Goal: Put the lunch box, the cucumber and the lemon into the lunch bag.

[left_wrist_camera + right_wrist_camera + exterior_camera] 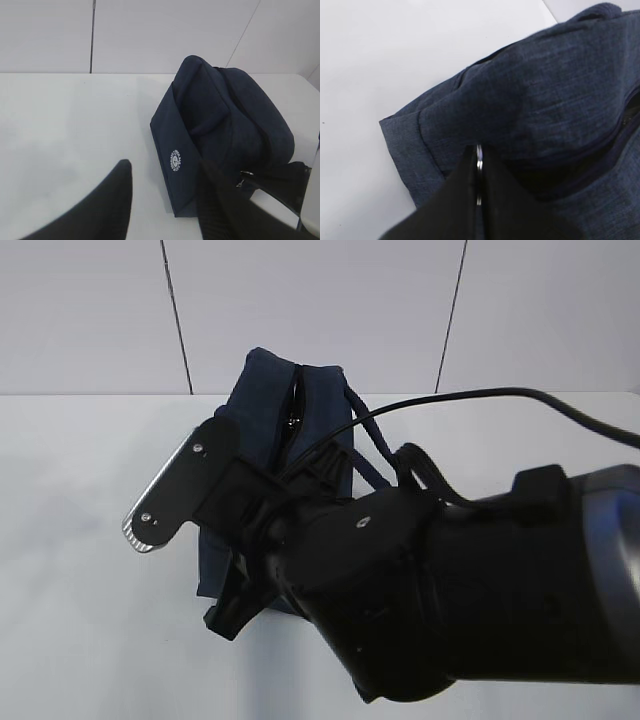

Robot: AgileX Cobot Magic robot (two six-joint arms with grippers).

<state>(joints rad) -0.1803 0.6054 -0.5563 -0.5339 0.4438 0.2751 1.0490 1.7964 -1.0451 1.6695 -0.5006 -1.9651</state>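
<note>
The dark navy lunch bag (265, 430) stands upright at the middle of the white table, its top zipper (295, 410) showing a dark slit. My right gripper (479, 150) is shut at the bag's near top edge. In the left wrist view the lunch bag (225, 125) lies ahead and to the right. My left gripper (164, 165) is open, its right finger (225, 210) in front of the bag's lower corner, holding nothing. The lunch box, cucumber and lemon are out of view.
The right arm's black body (450, 590) fills the lower right of the exterior view and hides the bag's front. Its silver side plate (165, 495) juts out left of the bag. White table (80, 540) spreads to the left; a panelled wall stands behind.
</note>
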